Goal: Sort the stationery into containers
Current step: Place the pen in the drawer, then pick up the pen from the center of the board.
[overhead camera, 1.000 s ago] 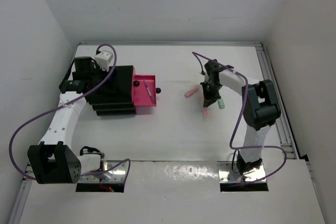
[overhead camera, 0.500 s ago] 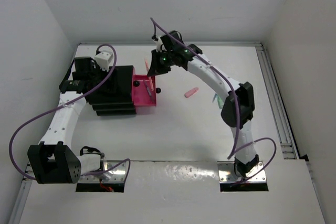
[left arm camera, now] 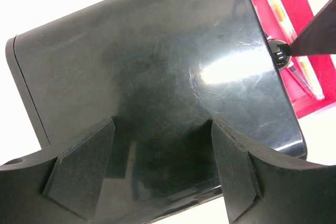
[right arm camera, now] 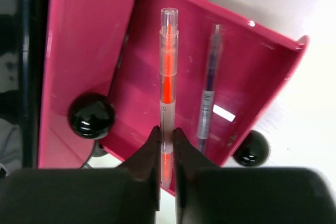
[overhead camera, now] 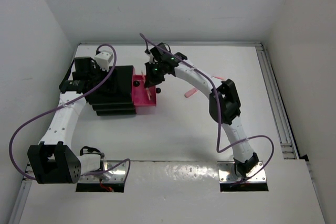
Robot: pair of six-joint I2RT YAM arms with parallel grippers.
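Observation:
My right gripper [overhead camera: 154, 75] [right arm camera: 166, 132] is shut on a clear pen with a red-orange core [right arm camera: 167, 72] and holds it lengthwise over the open pink drawer [overhead camera: 145, 98] [right arm camera: 262, 72] of the black drawer unit [overhead camera: 111, 92]. A clear pen with dark ink [right arm camera: 209, 98] lies in that drawer. A short stubby pink piece [overhead camera: 190, 93] lies on the table to the right, and a thin pink pen [overhead camera: 218, 77] shows beside my right arm. My left gripper [overhead camera: 86, 77] [left arm camera: 161, 124] is open, its fingers [left arm camera: 84, 171] spread over the unit's glossy black top [left arm camera: 157, 61].
Black round knobs [right arm camera: 92, 115] [right arm camera: 252, 148] stick out from the drawers' fronts. A second pink drawer front [right arm camera: 79, 45] sits left of the open one. White walls close in the table on three sides. A metal rail [overhead camera: 275, 103] runs along the right edge.
My right arm has swung from the pens at the table's right to over the open pink drawer, carrying the red-orange pen. The left arm has not moved.

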